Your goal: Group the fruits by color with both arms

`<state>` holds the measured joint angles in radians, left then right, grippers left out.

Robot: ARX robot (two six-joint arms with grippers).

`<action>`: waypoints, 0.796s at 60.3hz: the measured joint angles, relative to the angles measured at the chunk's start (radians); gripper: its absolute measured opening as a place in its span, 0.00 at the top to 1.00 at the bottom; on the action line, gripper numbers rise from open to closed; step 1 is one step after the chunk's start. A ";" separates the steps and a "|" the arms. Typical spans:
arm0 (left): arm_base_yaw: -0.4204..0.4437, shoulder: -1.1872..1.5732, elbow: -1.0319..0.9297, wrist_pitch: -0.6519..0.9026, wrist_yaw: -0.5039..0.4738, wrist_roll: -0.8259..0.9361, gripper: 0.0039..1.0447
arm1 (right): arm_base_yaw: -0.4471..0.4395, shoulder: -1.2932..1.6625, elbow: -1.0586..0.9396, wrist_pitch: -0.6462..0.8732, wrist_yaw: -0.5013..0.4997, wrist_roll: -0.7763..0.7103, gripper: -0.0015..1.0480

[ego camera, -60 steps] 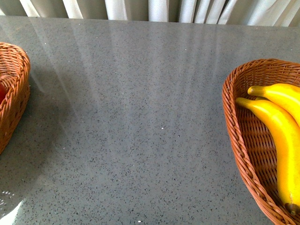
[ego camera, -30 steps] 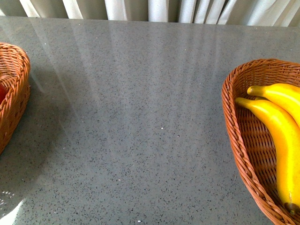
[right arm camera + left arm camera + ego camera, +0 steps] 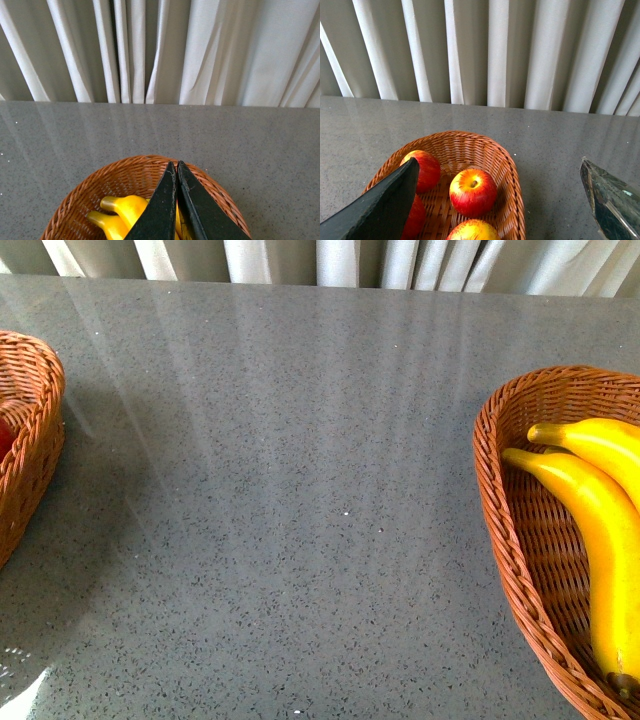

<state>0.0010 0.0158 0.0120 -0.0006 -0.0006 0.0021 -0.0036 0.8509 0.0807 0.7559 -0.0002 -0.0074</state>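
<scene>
Nothing was left loose on the grey worktop (image 3: 300, 500). The left end effector (image 3: 500, 200), spread wide and empty, hung over the left basket (image 3: 512, 175), its red, yellow-streaked apples (image 3: 473, 191) at about 8 o'clock from the tips. The right end effector (image 3: 177, 172), pressed together on nothing, pointed over the right basket (image 3: 500, 530), where the bright yellow bananas (image 3: 590, 510) lay, long axes running roughly 10 to 5 o'clock in the front view.

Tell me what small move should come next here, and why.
Probably none beyond retracting both arms: the sort looks finished. The apples lie in the left basket, the bananas in the right basket, and no fruit shows on the counter. The left gripper has its jaws open and empty; the right gripper has them shut.
</scene>
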 joint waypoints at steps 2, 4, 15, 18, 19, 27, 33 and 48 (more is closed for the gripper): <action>0.000 0.000 0.000 0.000 0.000 0.000 0.09 | 0.000 -0.013 -0.008 -0.004 0.000 0.000 0.98; 0.000 0.000 0.000 0.000 0.000 0.000 0.09 | 0.000 -0.017 -0.032 0.036 0.000 0.000 0.98; 0.000 0.000 0.000 0.000 0.000 0.000 0.09 | 0.000 -0.127 -0.062 -0.059 0.001 0.001 0.98; 0.000 0.000 0.000 0.000 0.000 0.000 0.09 | 0.000 -0.157 -0.062 -0.084 0.000 0.001 0.98; 0.000 0.000 0.000 0.000 0.000 0.000 0.09 | 0.000 -0.172 -0.062 -0.097 0.000 0.001 0.98; 0.000 0.000 0.000 0.000 0.000 0.000 0.09 | 0.000 -0.269 -0.063 -0.187 0.000 0.001 0.98; 0.000 0.000 0.000 0.000 0.000 0.000 0.09 | 0.000 -0.344 -0.063 -0.256 0.000 0.001 0.98; 0.000 0.000 0.000 0.000 0.000 0.000 0.09 | 0.002 -0.490 -0.063 -0.396 0.000 0.001 0.98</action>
<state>0.0010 0.0158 0.0124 -0.0006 -0.0002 0.0021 -0.0021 0.3607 0.0177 0.3599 0.0002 -0.0067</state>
